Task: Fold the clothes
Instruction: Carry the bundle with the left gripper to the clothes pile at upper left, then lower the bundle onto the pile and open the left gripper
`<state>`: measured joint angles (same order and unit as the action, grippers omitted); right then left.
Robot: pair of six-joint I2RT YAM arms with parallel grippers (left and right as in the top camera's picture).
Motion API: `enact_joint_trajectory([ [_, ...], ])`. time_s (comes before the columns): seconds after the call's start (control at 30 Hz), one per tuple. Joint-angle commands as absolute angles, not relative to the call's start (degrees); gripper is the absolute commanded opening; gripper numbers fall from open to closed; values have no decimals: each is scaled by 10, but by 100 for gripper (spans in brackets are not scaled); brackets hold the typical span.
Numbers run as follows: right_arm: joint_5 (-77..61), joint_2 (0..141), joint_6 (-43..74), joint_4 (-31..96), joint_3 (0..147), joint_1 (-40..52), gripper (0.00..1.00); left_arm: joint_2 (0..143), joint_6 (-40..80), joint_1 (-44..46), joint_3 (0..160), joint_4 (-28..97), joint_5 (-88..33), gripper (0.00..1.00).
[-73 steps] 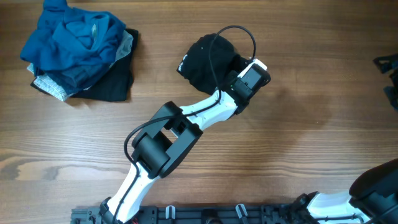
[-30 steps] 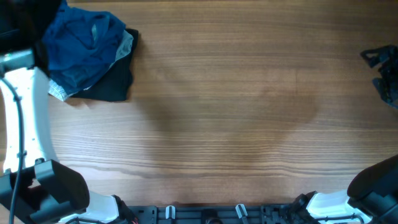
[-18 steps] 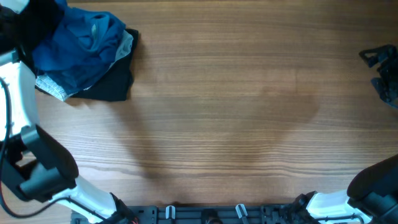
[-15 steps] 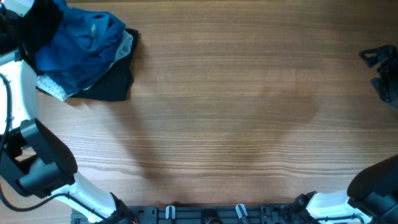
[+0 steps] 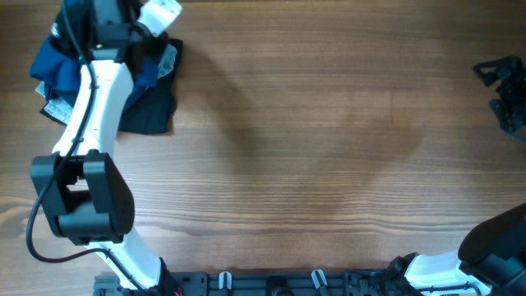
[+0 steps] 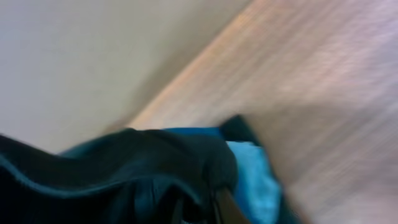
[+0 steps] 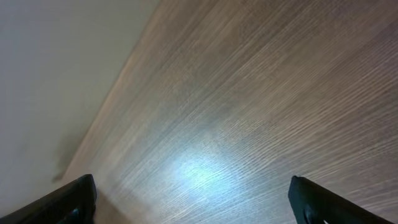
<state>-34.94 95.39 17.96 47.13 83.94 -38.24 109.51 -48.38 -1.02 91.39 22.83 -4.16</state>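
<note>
My left gripper point(image 5: 89, 20) is at the far left corner of the table, over the pile of clothes point(image 5: 51, 67) of blue, grey and black garments. In the blurred left wrist view, black shirt fabric point(image 6: 124, 168) bunches round my left gripper's jaws point(image 6: 199, 210), with a blue garment point(image 6: 252, 177) right beside it. The jaws look shut on the black shirt. The white logo is hidden. My right gripper point(image 7: 199, 208) is open and empty above bare wood; it shows at the right edge in the overhead view point(image 5: 503, 82).
A black garment point(image 5: 153, 112) lies flat under the pile's right side. The wooden table point(image 5: 312, 148) stretches from the pile to the right edge. A pale wall point(image 7: 56, 74) lies beyond the table's far edge. The arm bases stand along the front edge.
My left arm carried the black shirt from the table's middle to the far left corner. It has since swung from the left edge across the top of the pile. The right arm barely moved.
</note>
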Motion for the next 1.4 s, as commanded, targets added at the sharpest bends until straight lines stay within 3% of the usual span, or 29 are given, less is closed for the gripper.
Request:
enact_joint_trajectory([
  [0.0,-360,955,180,463,844,-380,100,1096,-366,11,921,260,-51,9],
  [0.07,-360,955,180,462,844,-380,99,1096,-333,8,921,277,-45,9],
  [0.1,-360,955,180,462,844,-380,100,1096,-333,5,921,288,-45,15],
  [0.13,-360,955,180,461,844,-380,99,1096,-334,4,921,295,-44,27],
  [0.17,-360,955,180,461,844,-380,99,1096,-334,4,921,301,-44,83],
  [0.2,-360,955,180,461,844,-380,99,1096,-334,4,921,301,-45,100],
  [0.5,-360,955,182,463,844,-380,99,1091,-300,7,926,292,-74,100],
  [0.7,-360,955,182,462,844,-380,99,998,-91,9,956,259,-93,100],
  [0.9,-360,955,180,457,844,-380,99,961,84,-63,956,240,3,100],
  [1.37,-360,955,182,457,844,-380,99,1246,86,-96,950,201,37,100],
])
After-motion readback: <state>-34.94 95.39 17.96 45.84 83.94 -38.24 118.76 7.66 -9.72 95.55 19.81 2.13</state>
